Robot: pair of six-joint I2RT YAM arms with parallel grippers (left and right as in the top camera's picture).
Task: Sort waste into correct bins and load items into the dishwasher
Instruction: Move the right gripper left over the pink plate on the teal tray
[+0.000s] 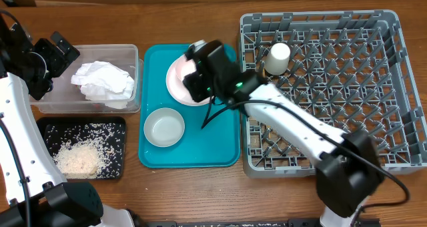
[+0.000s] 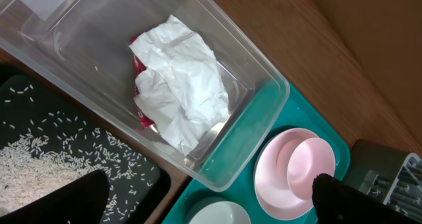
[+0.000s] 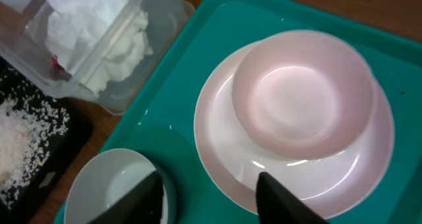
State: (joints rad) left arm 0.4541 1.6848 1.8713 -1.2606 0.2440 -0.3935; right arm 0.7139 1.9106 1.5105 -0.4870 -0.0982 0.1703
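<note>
The crumpled white napkin (image 1: 103, 80) lies in the clear tub (image 1: 130, 53), with the red sauce packet (image 2: 140, 112) under it. Rice grains (image 1: 77, 157) lie in the black tray (image 1: 113, 123). The pink bowl (image 3: 303, 92) sits on the pink plate (image 3: 224, 145) on the teal tray, beside the white bowl (image 1: 164, 127). The white cup (image 1: 277, 57) stands in the grey dish rack (image 1: 333, 87). My right gripper (image 3: 208, 188) is open and empty, well above the plate. My left gripper (image 2: 208, 178) is open and empty above the tub. The chopsticks are out of view.
The teal serving tray (image 1: 200, 153) lies between the bins and the rack. The rack's pegs stand upright right of the tray. My right arm stretches across the rack. Bare wooden table runs along the front edge.
</note>
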